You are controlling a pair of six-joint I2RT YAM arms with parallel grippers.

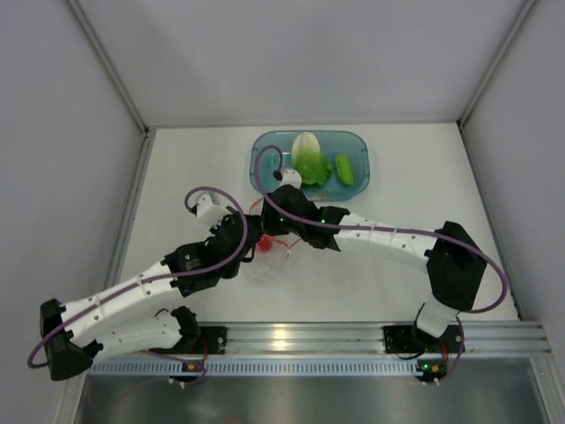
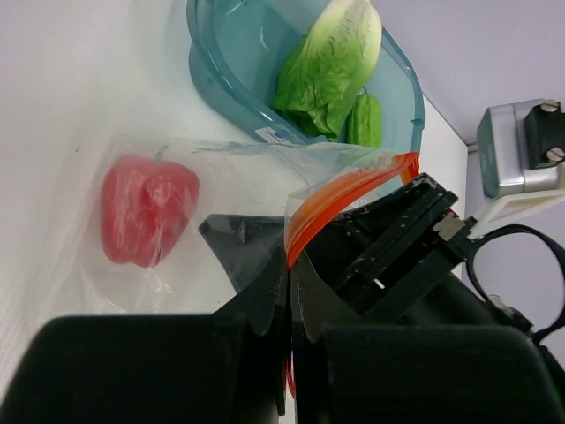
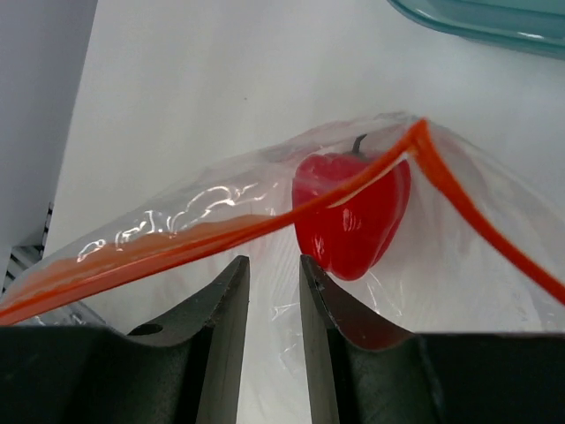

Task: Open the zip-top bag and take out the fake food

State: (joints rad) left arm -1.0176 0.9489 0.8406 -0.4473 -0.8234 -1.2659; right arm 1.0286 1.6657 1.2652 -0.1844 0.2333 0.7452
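Left wrist alone shows left fingers (image 2: 256, 305) clamped on zip-top bag (image 2: 221, 177); right fingers (image 3: 221, 336) unclear.

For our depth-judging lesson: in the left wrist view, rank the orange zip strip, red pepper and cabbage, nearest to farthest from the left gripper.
1. Orange zip strip: pinched in the left gripper.
2. Red pepper: inside the zip-top bag, leftward.
3. Cabbage: beyond, in the teal bin.

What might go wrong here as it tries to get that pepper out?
The left hand pinches the bag by its zip strip; the slick film might slip free. The pepper lies deep inside, so the right hand, narrowly open near the strip, may grab film instead, or drag the bag along.
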